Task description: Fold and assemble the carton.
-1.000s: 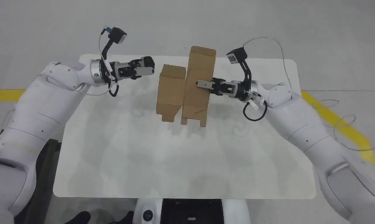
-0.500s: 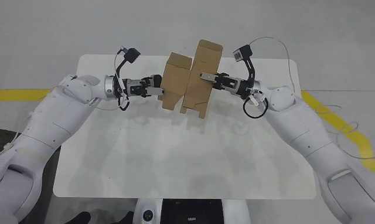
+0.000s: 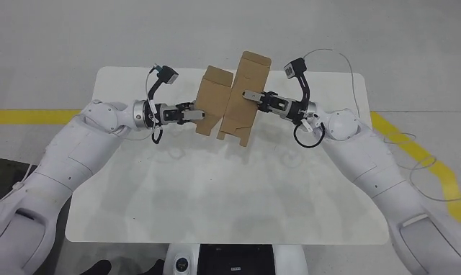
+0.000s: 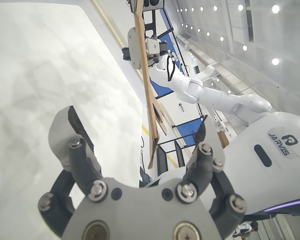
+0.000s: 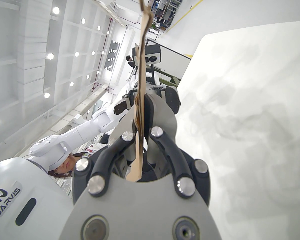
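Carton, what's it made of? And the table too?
The carton looks like brown cardboard, matte, with a thin layered edge in the right wrist view. The table is white and smooth with faint grey marks; perhaps plastic or painted board, hard to tell.

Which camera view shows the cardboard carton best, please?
The top view: the whole flat carton shows, both panels and flaps, between the two arms. The left wrist view gives its thin edge beyond the open left gripper; the right wrist view gives the same edge, clamped in the right gripper.
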Controlling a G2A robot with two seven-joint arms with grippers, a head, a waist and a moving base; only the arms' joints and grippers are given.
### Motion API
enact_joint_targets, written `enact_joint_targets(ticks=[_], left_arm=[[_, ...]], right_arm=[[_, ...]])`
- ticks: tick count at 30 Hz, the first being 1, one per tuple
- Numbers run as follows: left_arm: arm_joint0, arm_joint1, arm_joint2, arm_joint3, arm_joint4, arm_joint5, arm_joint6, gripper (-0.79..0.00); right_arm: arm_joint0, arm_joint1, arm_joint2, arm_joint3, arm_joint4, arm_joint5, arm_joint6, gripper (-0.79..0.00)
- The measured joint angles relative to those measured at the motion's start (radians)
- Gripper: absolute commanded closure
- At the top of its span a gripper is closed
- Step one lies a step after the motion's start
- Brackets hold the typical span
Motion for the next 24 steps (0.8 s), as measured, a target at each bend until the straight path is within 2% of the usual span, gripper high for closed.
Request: enact_joint_targets(ticks=[13, 14, 15, 16, 24], left_arm=[[0.015, -0.025, -0.047, 0.035, -0.055, 0.085, -0.068, 0.0], [0.015, -0.028, -0.05, 0.036, -0.057, 0.091, -0.071, 0.0], [0.016, -0.03, -0.053, 0.037, -0.06, 0.097, -0.075, 0.0], [0.016, -0.032, -0.057, 0.04, -0.063, 0.105, -0.08, 0.0], [-0.003, -0.043, -0.09, 0.076, -0.07, 0.173, -0.143, 0.0]], right_arm=[[-0.007, -0.021, 0.036, 0.007, -0.043, 0.015, 0.009, 0.0], [-0.008, -0.022, 0.039, 0.007, -0.045, 0.014, 0.01, -0.117], [-0.009, -0.023, 0.043, 0.006, -0.047, 0.014, 0.012, -0.326], [-0.01, -0.024, 0.047, 0.004, -0.049, 0.014, 0.013, -0.785], [-0.021, -0.015, 0.109, 0.032, -0.079, -0.023, 0.045, -0.785]])
